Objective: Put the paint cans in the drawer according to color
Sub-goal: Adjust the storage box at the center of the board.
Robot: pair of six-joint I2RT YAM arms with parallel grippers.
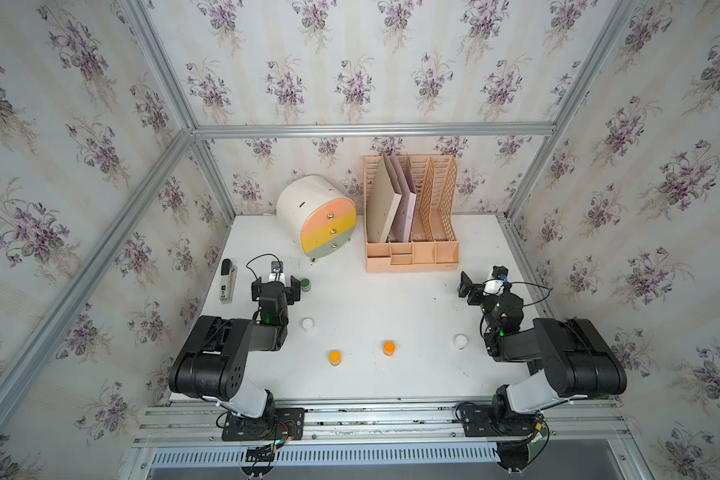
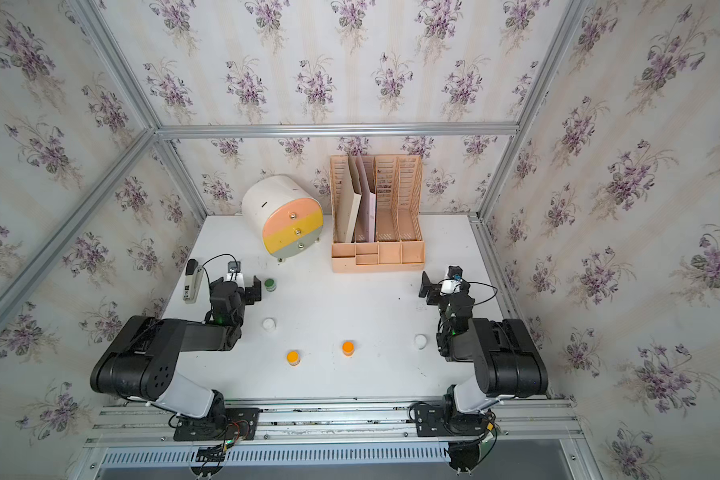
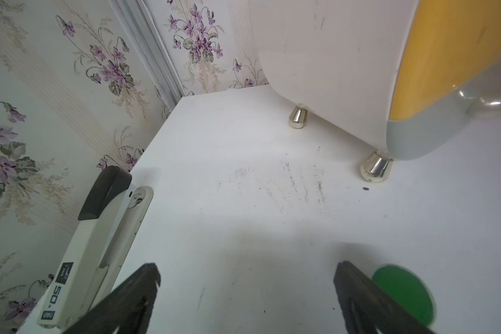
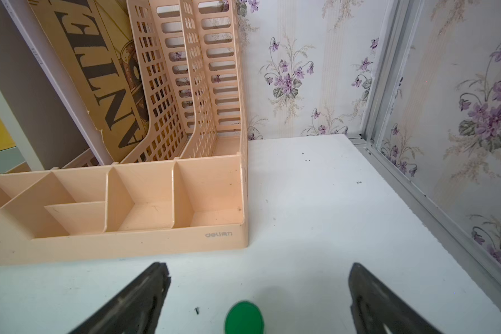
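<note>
Wide apart and holding nothing, the left claw (image 3: pixel 246 277) hangs low over the desk (image 3: pixel 243 173). A green-lidded paint can (image 3: pixel 402 292) stands just outside its right finger, and a stapler (image 3: pixel 99 245) lies near its other side. The right claw (image 4: pixel 258 277) is likewise spread wide and grips nothing. A second green-lidded can (image 4: pixel 244 317) stands on the desk below the gap between its fingers, hidden under that claw in both top views.

Four more cans stand upright nearer the arms' bases, well apart. A white-lidded can (image 1: pixel 307 324) is near the left arm, and an orange-lidded can (image 1: pixel 334 357) and a further orange-lidded can (image 1: pixel 388 348) are in the middle. Another white-lidded can (image 1: pixel 460 341) is beside the right arm.

At the back, the white chest of drawers (image 1: pixel 296 199) has its peach, yellow and grey-green drawers all pushed shut, so their contents cannot be seen. Beside it, the peach file rack (image 1: pixel 447 199) holds a tan card sheet (image 1: pixel 383 208) and a pink folder (image 1: pixel 406 214) in its left slots.
</note>
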